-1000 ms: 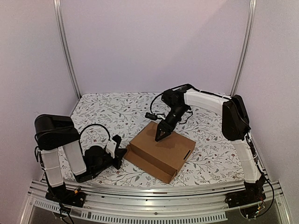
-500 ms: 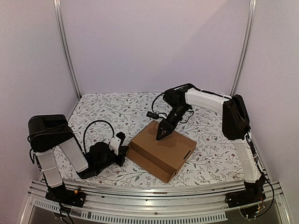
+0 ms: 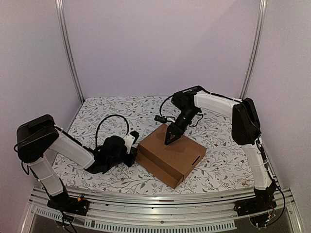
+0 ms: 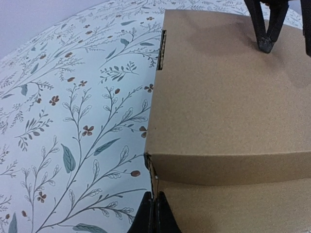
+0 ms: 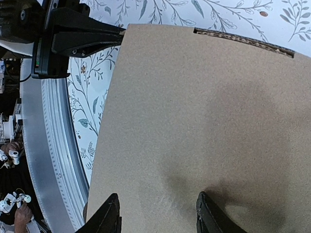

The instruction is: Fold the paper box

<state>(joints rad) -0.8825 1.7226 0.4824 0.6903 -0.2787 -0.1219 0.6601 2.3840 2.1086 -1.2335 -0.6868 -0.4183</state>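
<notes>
Paper box (image 3: 171, 156) under right claw (image 3: 169, 141), left claw (image 3: 137, 149) at its corner

The room is bright, with soft, even light from above. In the top view the back wall (image 3: 160, 43) looks pale and a bit grainy. In the right wrist view a soft grey shadow lies on the paper box (image 5: 194, 121) — it spreads over the middle and bottom of the frame, by the right gripper (image 5: 158, 196), whose fingers (image 5: 108, 216) look fuzzy. The left edge there is dark. In the left wrist view the flowery cloth (image 4: 73, 97) bends at the upper left — the lens curves it.
</notes>
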